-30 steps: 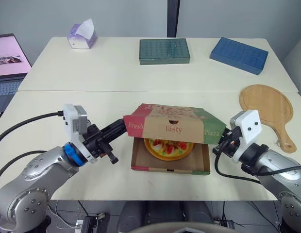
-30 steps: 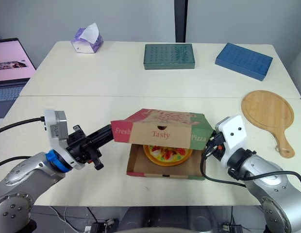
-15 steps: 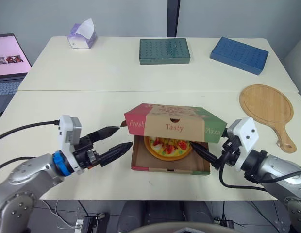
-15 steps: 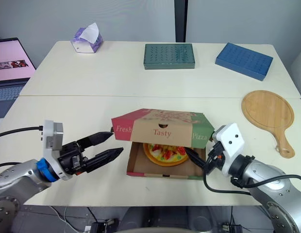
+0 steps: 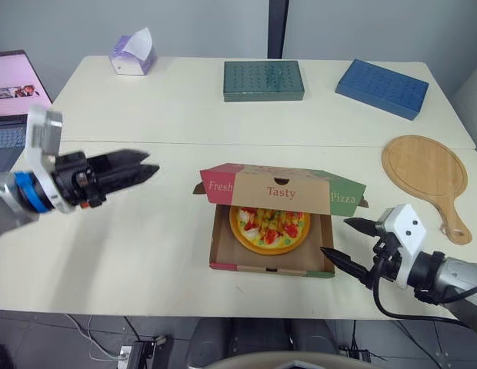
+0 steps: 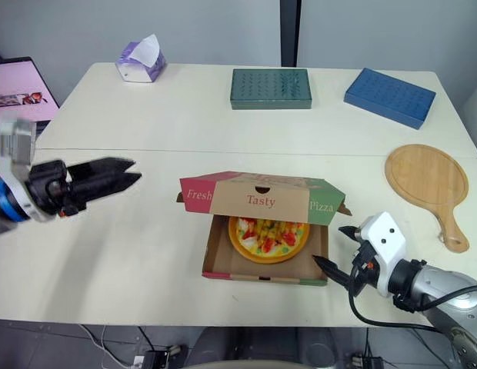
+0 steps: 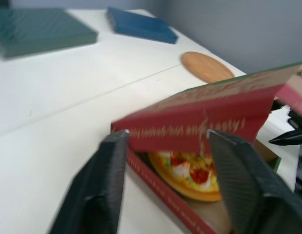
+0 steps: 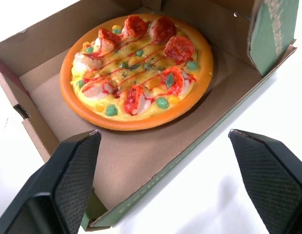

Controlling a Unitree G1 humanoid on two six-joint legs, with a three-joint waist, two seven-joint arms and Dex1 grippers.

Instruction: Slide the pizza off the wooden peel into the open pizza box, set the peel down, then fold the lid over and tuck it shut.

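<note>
Though the lid [image 5: 281, 188] hangs half-folded over the pizza [image 5: 269, 229] in the box [image 5: 261, 268] on the table [image 5: 146, 238], left gripper [image 5: 152, 161] and right gripper [image 5: 342, 240] both gape empty; thin cardboard seems light, springy, so press along its front edge

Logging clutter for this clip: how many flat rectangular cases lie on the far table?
2. A dark green case lies mid-table at the back; a blue case lies to its right, turned at an angle. None seems hidden.
</note>
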